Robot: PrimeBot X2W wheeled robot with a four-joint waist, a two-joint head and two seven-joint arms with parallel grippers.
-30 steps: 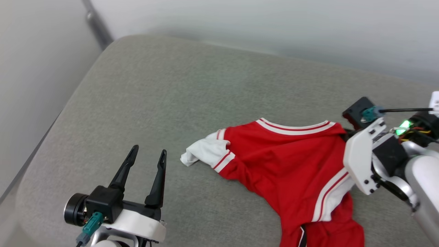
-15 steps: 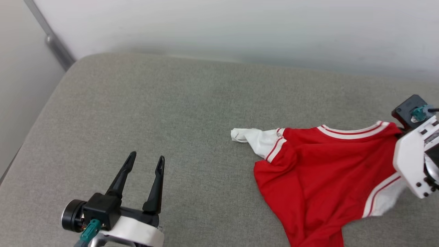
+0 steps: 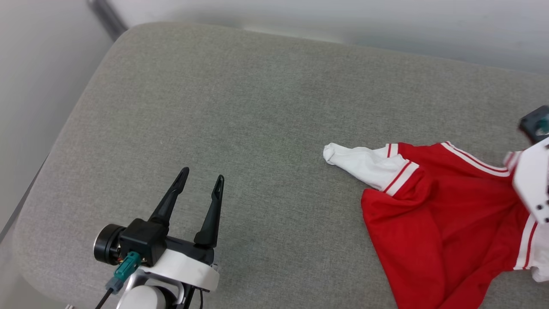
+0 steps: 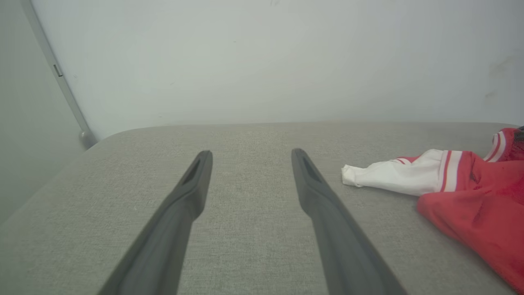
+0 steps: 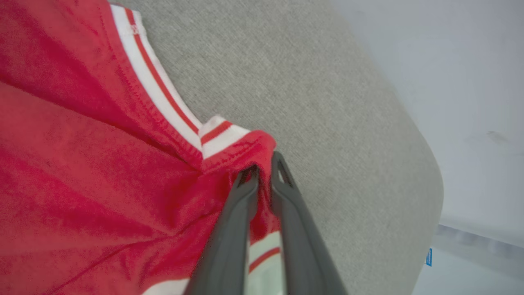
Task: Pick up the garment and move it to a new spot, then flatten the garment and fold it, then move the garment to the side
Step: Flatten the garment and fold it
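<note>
Pinching the garment [image 5: 102,155] beside its striped collar, right gripper [image 5: 265,166] is starting to loosen its fingers on red fabric. Well apart, left gripper [image 3: 202,179] is hovering above the grey cushion [image 3: 257,107], fingers spread, empty.

No text, number or brand can be read. On the side of the garment [image 3: 446,214] that is shown, no lettering can be made out. A small blue label [image 5: 428,257] is seen at the lower right of the right wrist view, beyond the grey cushion [image 5: 327,102]; its marks are too small to be read.
</note>
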